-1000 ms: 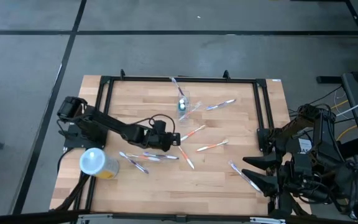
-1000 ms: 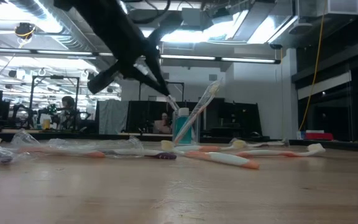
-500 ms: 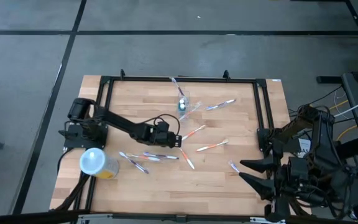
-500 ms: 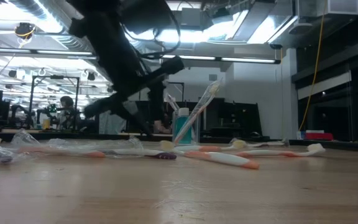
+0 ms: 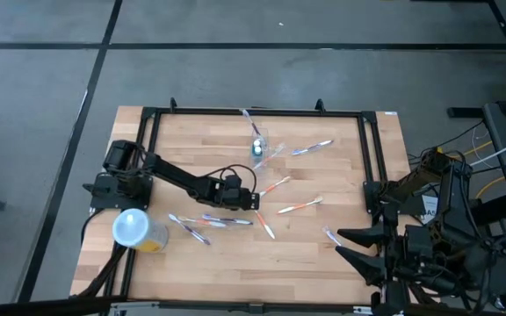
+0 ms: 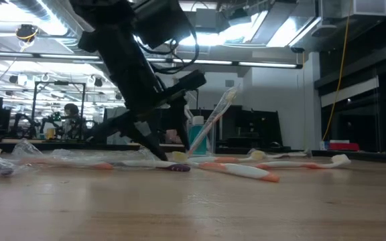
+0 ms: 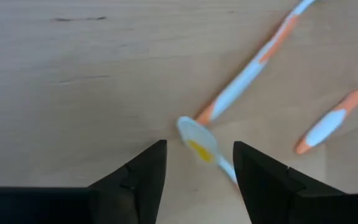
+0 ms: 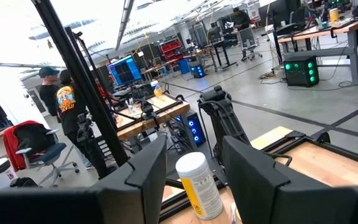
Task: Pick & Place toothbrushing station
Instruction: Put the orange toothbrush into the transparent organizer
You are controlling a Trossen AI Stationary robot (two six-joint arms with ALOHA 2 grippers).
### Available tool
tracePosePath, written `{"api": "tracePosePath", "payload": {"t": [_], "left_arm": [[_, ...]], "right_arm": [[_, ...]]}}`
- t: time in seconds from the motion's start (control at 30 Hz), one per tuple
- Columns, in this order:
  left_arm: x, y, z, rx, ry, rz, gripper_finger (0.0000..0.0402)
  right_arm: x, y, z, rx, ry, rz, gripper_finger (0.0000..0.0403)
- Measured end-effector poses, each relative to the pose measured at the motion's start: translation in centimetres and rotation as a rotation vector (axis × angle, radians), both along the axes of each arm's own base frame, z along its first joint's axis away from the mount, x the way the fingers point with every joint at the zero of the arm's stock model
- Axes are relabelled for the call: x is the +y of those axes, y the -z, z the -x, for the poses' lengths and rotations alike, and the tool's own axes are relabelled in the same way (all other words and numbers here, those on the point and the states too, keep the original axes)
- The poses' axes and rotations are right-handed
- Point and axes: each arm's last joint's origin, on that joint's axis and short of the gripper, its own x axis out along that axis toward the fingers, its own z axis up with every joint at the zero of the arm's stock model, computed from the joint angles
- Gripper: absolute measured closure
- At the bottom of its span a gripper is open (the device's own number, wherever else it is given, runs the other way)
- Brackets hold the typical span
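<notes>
Left gripper (image 7: 196,163) (jaws apart, holding nothing) hangs over one brush (image 7: 199,140); beyond, one cup (image 5: 259,146) stands upright.

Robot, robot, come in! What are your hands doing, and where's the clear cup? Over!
Left gripper open, low over a toothbrush head mid-table. Right gripper open, waiting high above the table's right part. Clear cup upright at the far side. Loose toothbrushes scattered around.

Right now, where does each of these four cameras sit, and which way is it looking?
High: overhead, straight down on the table; both arms show.
Low: table height, looking level; left arm descends over toothbrushes.
Left wrist: on the left arm, looking down past the left gripper, jaws open, at a toothbrush.
Right wrist: faces the room past the right gripper.
High and right wrist share the yellow tub.
</notes>
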Motion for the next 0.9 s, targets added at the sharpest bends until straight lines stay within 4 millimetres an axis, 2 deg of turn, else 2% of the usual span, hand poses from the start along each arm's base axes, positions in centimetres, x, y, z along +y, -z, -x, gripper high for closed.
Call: {"api": "tracePosePath", "payload": {"t": [0.3, 0.7, 0.9], "left_arm": [[0.16, 0.35, -0.28, -0.015, -0.015, -0.012, 0.0279], [0.34, 0.33, -0.27, -0.010, -0.010, -0.024, 0.0393], [0.38, -0.40, -0.20, -0.026, 0.014, -0.052, 0.0399]], "right_arm": [[0.00, -0.02, 0.00, 0.000, 0.000, 0.003, 0.0243], [0.00, -0.02, 0.00, 0.000, 0.000, 0.004, 0.0243], [0.00, -0.02, 0.00, 0.000, -0.001, 0.003, 0.0243]]}}
